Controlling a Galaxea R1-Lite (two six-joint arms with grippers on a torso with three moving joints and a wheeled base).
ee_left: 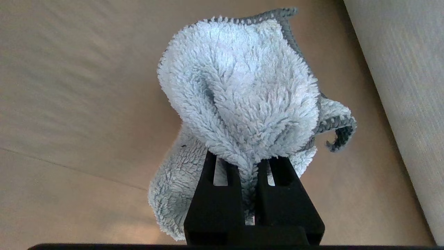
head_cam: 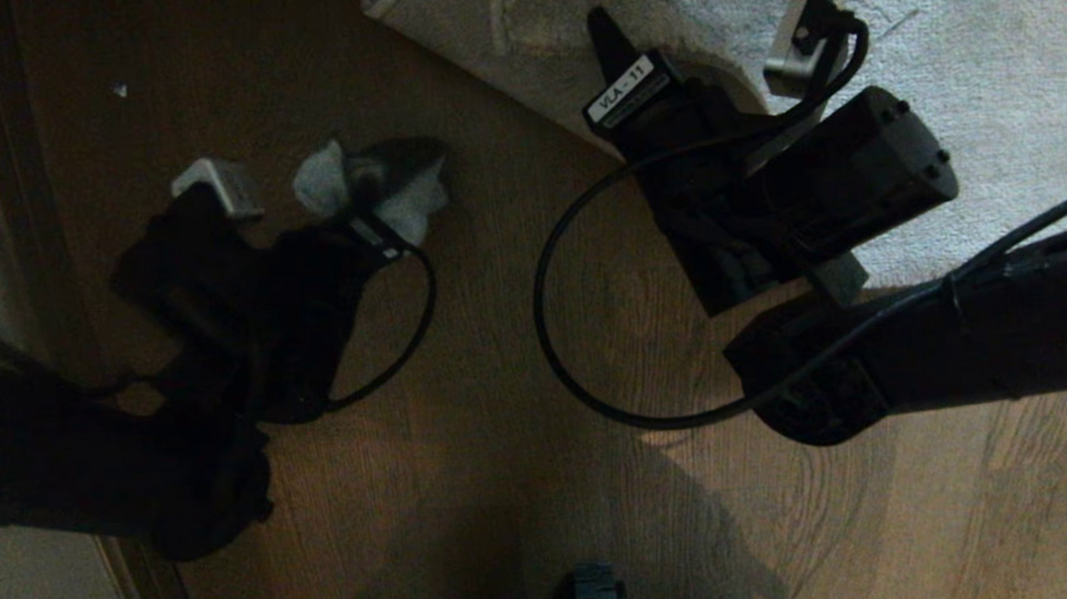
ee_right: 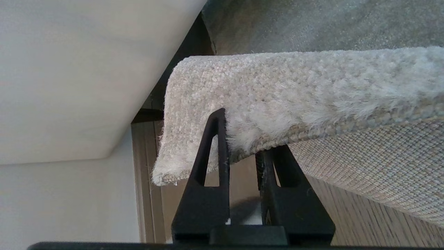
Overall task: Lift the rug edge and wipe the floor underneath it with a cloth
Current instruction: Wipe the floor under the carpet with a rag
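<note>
Wood floor (head_cam: 500,356) fills head view; left gripper (head_cam: 373,194) clamps cloth (head_cam: 322,183), well left of right gripper (head_cam: 616,53) at rug edge (head_cam: 522,81). Left wrist: cloth (ee_left: 239,93) bunched between closed fingers (ee_left: 215,194). Right wrist: fingers (ee_right: 211,166) pinch lifted rug edge (ee_right: 242,100), backing showing.

Cloth (head_cam: 373,194) left of rug edge (head_cam: 522,72)

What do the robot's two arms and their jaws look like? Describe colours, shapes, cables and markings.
Both arms are black. The left gripper and right gripper each end in black wedge-shaped jaws with triangular cut-outs. A black cable loops from the right arm, a shorter one from the left. The right wrist bears a white label reading VLA-11, and grey camera blocks sit on both wrists.
</note>
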